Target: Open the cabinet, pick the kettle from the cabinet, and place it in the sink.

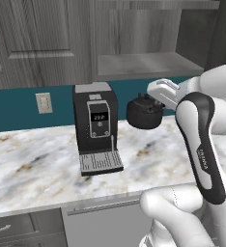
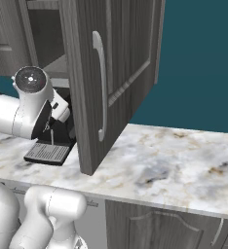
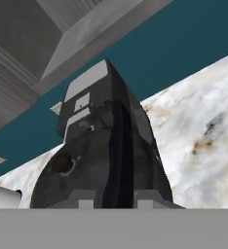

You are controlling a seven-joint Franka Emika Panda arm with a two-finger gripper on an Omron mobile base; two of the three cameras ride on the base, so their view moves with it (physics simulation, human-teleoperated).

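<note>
1. Nearest the cameras, the white arm [image 1: 202, 144] rises from the base and bends forward over the marble table [image 1: 33, 164]; in the right base view its round wrist joint sits in front of the open cabinet.
2. The tool [image 3: 114, 197] is narrowed around the arched handle of the kettle [image 1: 145, 114]. In the hand view the two finger tips [image 3: 82, 198] stand on either side of the dark handle strip, and the glossy black body takes up the lower middle of the picture.
3. In the left base view the kettle hangs at the end of the hand, above the table and in front of the teal wall [image 1: 18, 108], its underside apart from the marble.
4. Just left of the kettle in that view stands the black coffee machine [image 1: 96, 126], upright on the table against the wall, with a small display on its front and a ribbed drip tray at its foot.
5. A pale wall socket [image 1: 44, 102] is set into the teal wall, left of the coffee machine.
6. Above, the cabinet [image 2: 111, 78] has its door swung out toward the cameras, the long silver bar handle [image 2: 101, 87] running down its face.
7. The cabinet's bare grey shelf [image 1: 144, 63] shows above and behind the kettle.
</note>
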